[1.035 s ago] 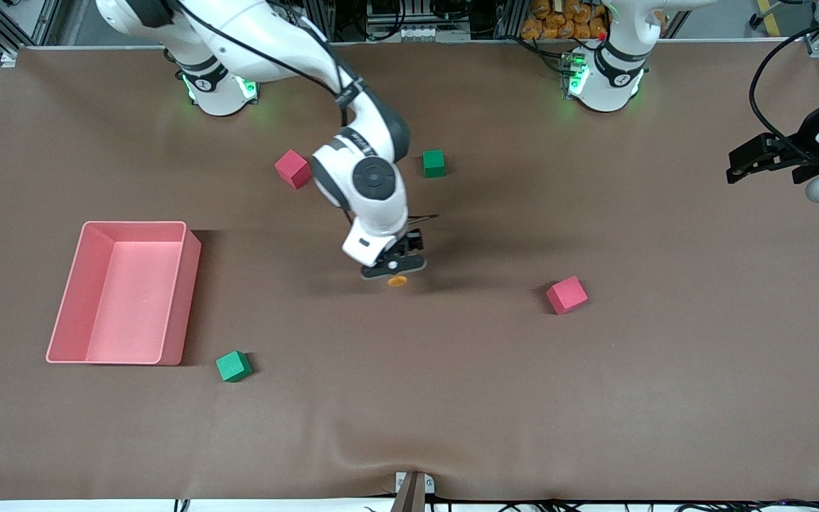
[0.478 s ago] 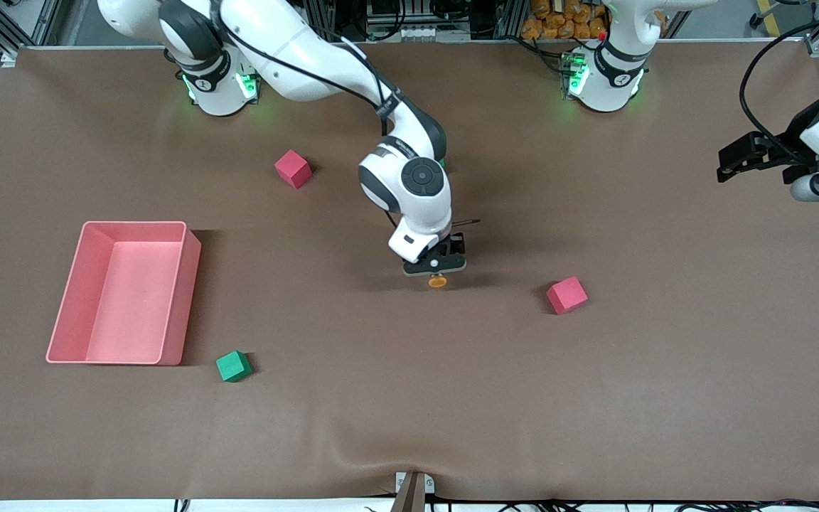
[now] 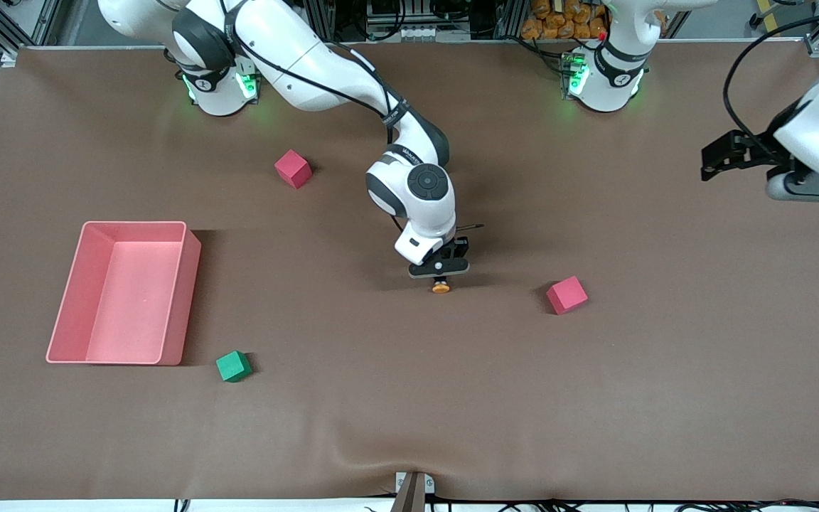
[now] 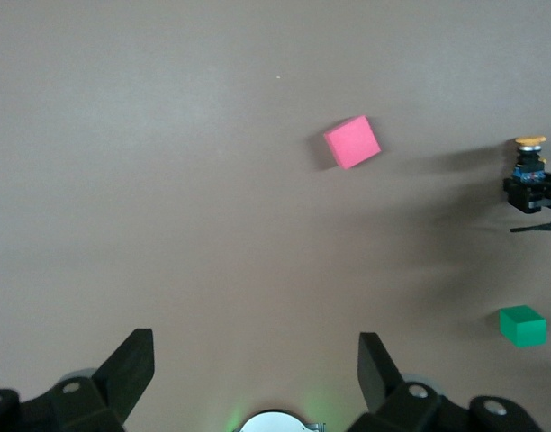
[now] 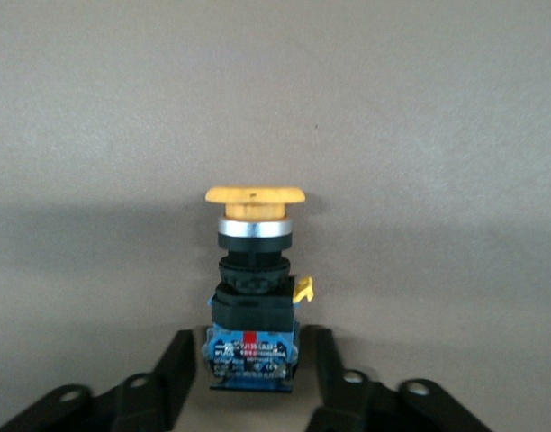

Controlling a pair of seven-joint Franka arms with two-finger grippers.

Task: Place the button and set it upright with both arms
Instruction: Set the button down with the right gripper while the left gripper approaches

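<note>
Orange-capped push-button [image 3: 441, 287] with a black body and blue base sits at mid-table, between the fingers [image 5: 172, 373] of your right gripper [image 3: 439, 274]. Those fingers flank its base with slim gaps (not clamping it, judging by the right wrist view). The right arm reaches out from its base, wrist angled down. Your left gripper [image 3: 719, 155] hovers spread wide over the left arm's end of the table, moving in toward mid-table.
</note>
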